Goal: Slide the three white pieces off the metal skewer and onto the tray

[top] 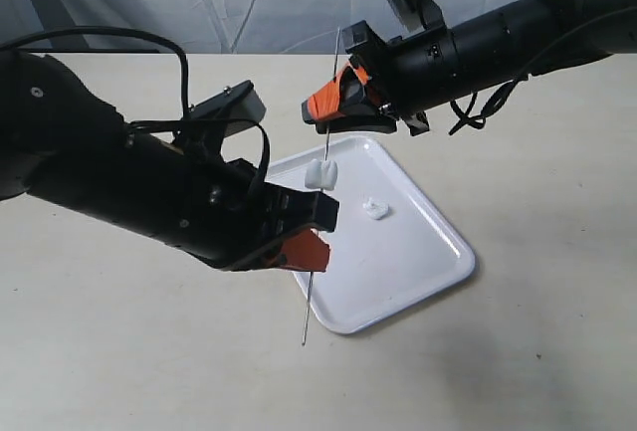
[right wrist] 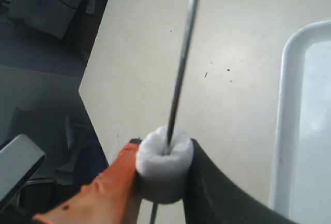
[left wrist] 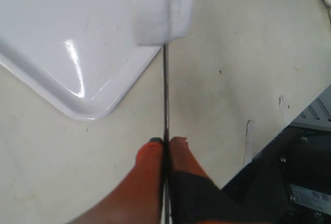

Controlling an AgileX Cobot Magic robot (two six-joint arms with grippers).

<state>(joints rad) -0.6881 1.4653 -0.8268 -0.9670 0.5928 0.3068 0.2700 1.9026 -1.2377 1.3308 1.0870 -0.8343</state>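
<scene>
The worktop [top: 537, 351] carries the tray [top: 438, 262] about midway between its left and right edges. The left gripper [top: 311, 248], jaws pressed onto the metal skewer [top: 307, 312], holds it tilted over the tray. The right gripper [top: 336, 105] has its jaws pinching one white piece [right wrist: 164, 175]. A second piece [top: 321, 174] sits threaded between the grippers. A third piece [top: 375, 209] lies on the tray. Assessed as one-third done; no obstruction noted.

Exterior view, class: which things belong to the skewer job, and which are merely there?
Job: metal skewer, tray, loose white piece on tray, white piece mid-skewer, gripped white piece in right gripper, left gripper.
Merely there: table, grey backdrop.
</scene>
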